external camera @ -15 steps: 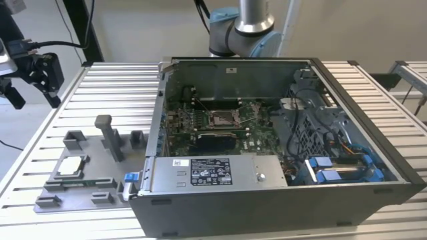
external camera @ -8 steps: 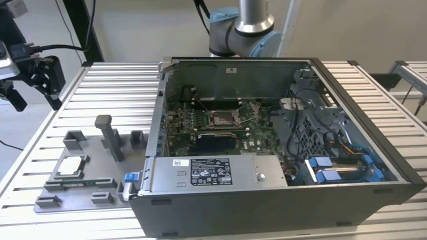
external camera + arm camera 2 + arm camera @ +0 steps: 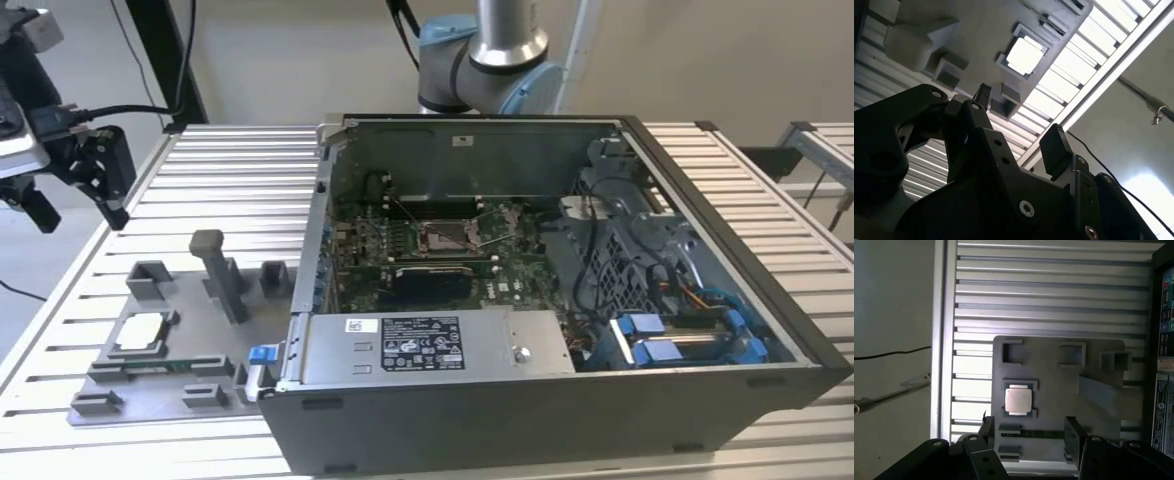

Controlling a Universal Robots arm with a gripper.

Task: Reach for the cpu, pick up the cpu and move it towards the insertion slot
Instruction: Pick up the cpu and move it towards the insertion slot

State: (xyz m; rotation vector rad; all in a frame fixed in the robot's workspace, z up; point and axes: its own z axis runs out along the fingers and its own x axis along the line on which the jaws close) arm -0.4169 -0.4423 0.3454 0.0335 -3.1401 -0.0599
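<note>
On the fixture plate (image 3: 200, 345), in the exterior view, we find the cpu (image 3: 143, 333) in its pocket. The gripper (image 3: 80, 215) hangs off the plate toward the exterior view's left. The insertion slot (image 3: 447, 235) lies well apart from the plate, inside the computer case (image 3: 534, 420). In the second wrist view, the fingers (image 3: 1056, 147) stand apart, empty. In the first wrist view, the cpu (image 3: 1019, 401) lies near the plate's left edge. We judge an off-centre descent could strike the pocket walls and tip the chip.

Over cpu (image 3: 144, 333): open from overhead
Beside cpu: upright grey post (image 3: 214, 272) and low blocks (image 3: 148, 280) on fixture plate (image 3: 200, 345)
Toward insertion slot (image 3: 445, 235): case wall (image 3: 318, 220) stands between; case top open
</note>
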